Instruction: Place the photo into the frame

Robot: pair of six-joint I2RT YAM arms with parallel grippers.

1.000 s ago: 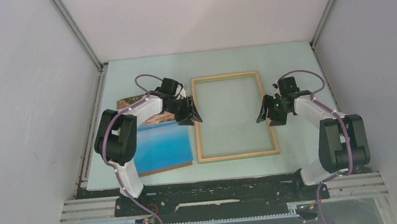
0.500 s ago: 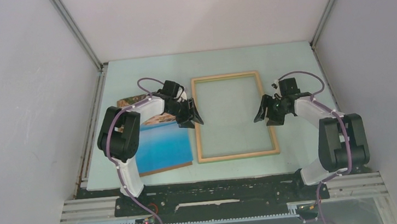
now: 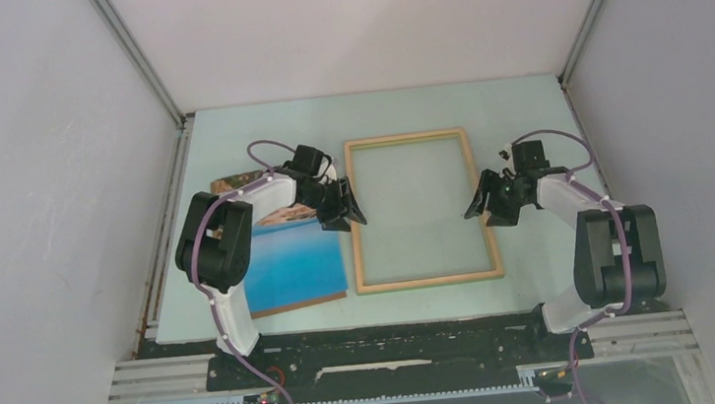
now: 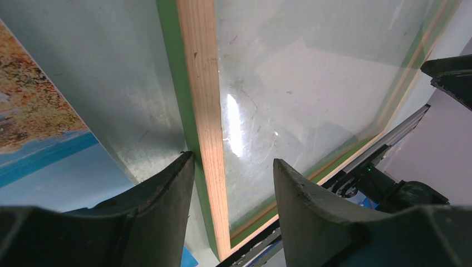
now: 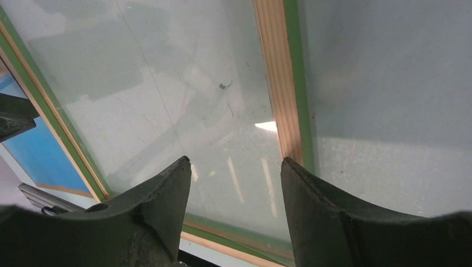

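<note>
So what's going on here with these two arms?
The frame lies flat on the table, wood face up. The left gripper is open, its jaws astride the frame's left rail. The right gripper is open over the right rail. The photo lies picture-up to the left of the frame, not yet inserted.

1. Two black robot fingers (image 5: pixel 161 211), parted, in the foreground.
2. Thin rectangular light-wood frame (image 5: pixel 276 83), green-edged, one rail running under a fingertip.
3. Pale grey-green surface (image 5: pixel 389 83) beneath.
4. Bright blue flat photo print (image 5: pixel 33 150), beyond the opposite rail.

left gripper (image 4: pixel 234 162): jaws apart, low | right gripper (image 5: pixel 236 161): jaws apart, low
</note>
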